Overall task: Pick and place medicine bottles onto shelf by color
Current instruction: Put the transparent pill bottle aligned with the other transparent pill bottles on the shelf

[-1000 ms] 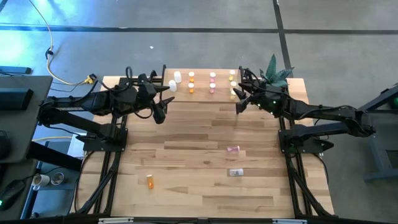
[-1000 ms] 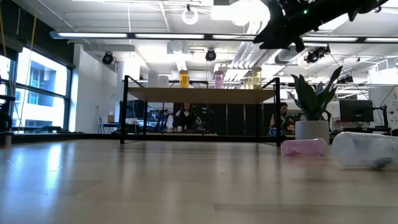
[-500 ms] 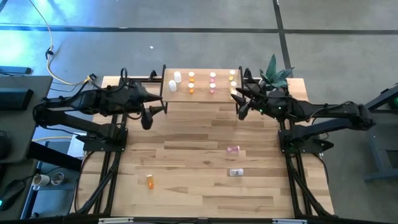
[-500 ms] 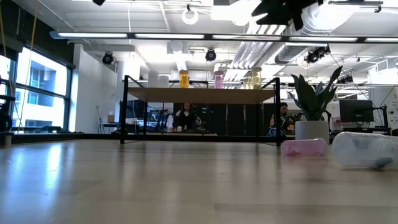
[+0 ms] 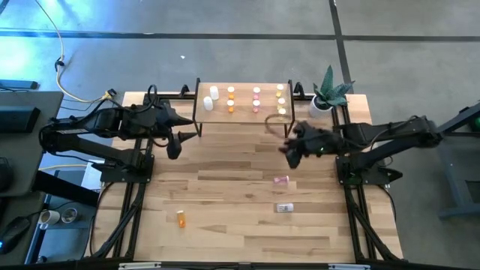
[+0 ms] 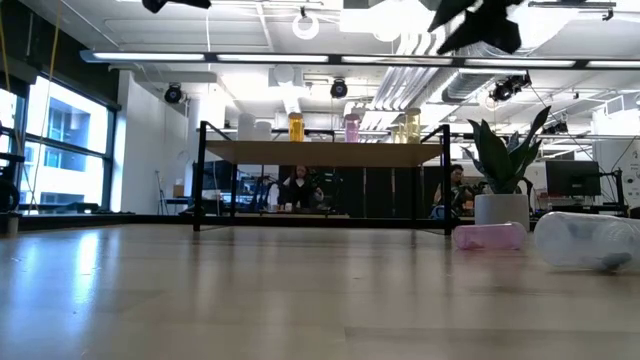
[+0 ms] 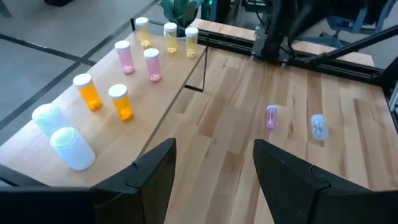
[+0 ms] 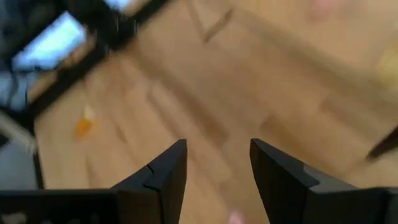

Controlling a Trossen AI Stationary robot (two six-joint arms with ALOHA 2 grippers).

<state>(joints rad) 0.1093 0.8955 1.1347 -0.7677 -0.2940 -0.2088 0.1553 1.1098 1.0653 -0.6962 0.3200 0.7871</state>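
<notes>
Pink bottle (image 5: 280,180) lies on its side on the table (image 5: 225,217), just below the right end effector (image 5: 291,155), whose fingers stand apart, empty. Risk: a misjudged descent could roll it away. Left end effector (image 5: 174,147) hangs open, empty, beside the shelf (image 5: 241,114).

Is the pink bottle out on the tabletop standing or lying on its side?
Lying on its side. The pink bottle shows long and flat on the tabletop in the low view, beside the clear bottle, also toppled.
</notes>
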